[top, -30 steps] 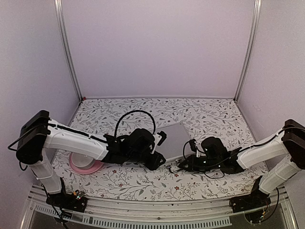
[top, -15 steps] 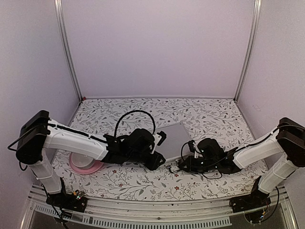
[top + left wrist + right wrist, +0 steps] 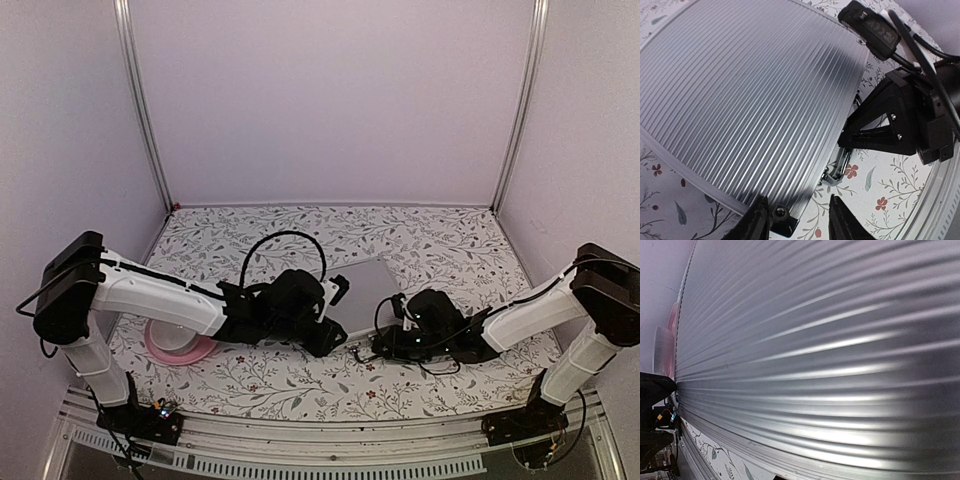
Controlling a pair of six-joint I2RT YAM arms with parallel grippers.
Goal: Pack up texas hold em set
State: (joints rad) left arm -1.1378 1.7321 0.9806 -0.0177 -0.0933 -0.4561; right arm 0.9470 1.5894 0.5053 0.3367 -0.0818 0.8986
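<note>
1. The left gripper (image 3: 797, 212) has its fingers (image 3: 758, 220) apart, straddling the near corner of the silver case (image 3: 755, 95). The black corner cap (image 3: 782, 223) sits right between them, and nothing is clamped.
2. Just beyond that corner, on the case's front edge, a chrome latch (image 3: 836, 169) juts out. I can't tell if it's fastened.
3. The right gripper (image 3: 860, 136) is nosed in at that same edge, just past the latch. Its fingers are together, though its own camera sees only ribbed lid.
4. The lid is down and the case lies flat on the bench (image 3: 875, 200). Cards and chips are out of sight, presumably inside.
5. Main danger: a push at the latch slides or pivots the case, because the left gripper only brackets the corner.
6. Second worry: the tip skids off the small latch and leaves it undone.
7. The pink plate (image 3: 180, 347) sits well to the left of the left gripper, so it's no threat.
</note>
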